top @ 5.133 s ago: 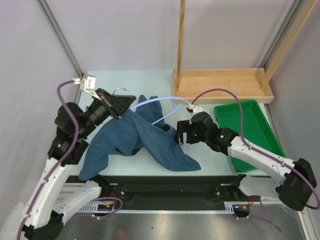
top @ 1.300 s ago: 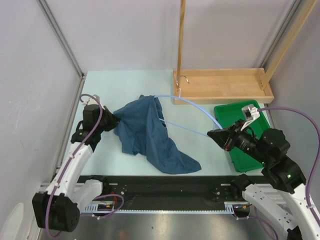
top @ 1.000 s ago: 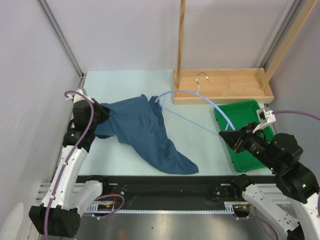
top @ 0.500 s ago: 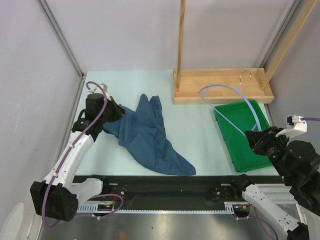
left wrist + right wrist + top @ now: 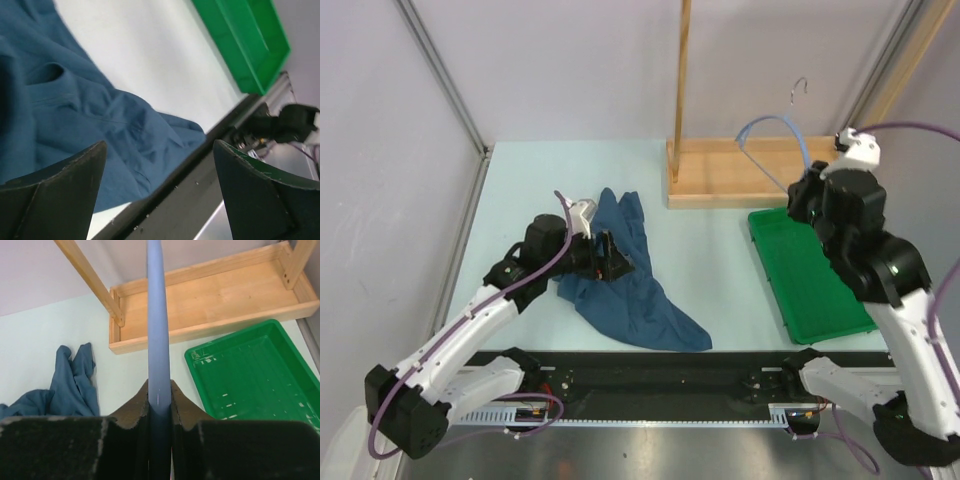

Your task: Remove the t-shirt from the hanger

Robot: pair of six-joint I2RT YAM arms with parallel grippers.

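Note:
The dark blue t-shirt (image 5: 635,290) lies crumpled on the pale table, left of centre, apart from the hanger. My left gripper (image 5: 607,262) hovers over its upper part, open, with nothing between the fingers. In the left wrist view the t-shirt (image 5: 75,115) spreads below the wide-apart left gripper (image 5: 160,190). The pale blue hanger (image 5: 772,128) hangs in the air above the wooden rack, hook up, bare of cloth. My right gripper (image 5: 804,198) is shut on its lower end. The right wrist view shows the hanger bar (image 5: 157,315) clamped in the right gripper (image 5: 160,390).
A wooden rack base (image 5: 720,175) with an upright post (image 5: 682,70) stands at the back. A green tray (image 5: 805,285) lies at the right, under the right arm. The black rail (image 5: 650,375) runs along the near edge.
The left gripper opened and let go of the t-shirt, then shifted right over it. The right arm swung the hanger up and back, from over the tray to above the rack.

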